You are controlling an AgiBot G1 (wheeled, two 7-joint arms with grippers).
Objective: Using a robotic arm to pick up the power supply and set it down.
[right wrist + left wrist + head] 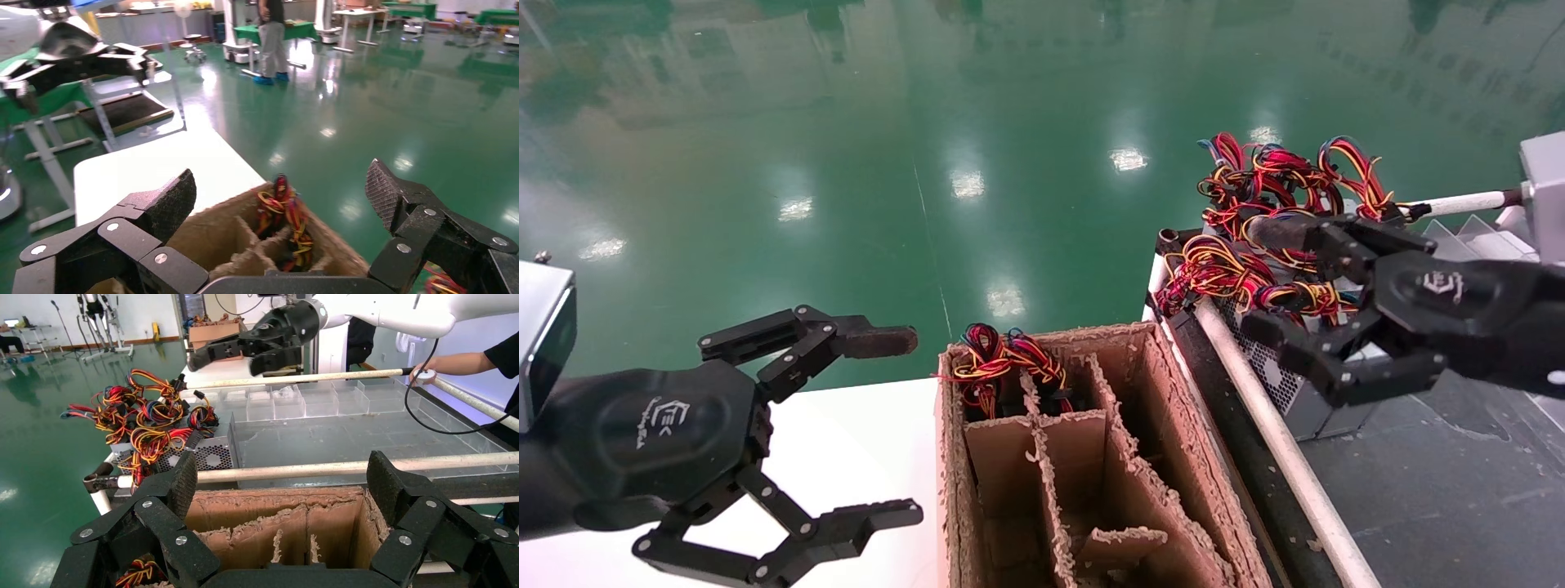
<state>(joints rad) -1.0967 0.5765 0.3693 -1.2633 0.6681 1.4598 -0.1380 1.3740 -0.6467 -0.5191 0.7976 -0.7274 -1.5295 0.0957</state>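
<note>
L gripper (887, 425) & R gripper (1267, 282): both jaws spread wide.

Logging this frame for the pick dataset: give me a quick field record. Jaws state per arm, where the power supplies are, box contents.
left gripper: jaws open, empty, over the white table beside the cardboard box
right gripper: jaws open, empty, at the power supply and its wires on the cart
cardboard box: dividers inside; two wire bundles show in two far compartments
near compartments: no wires visible
</note>
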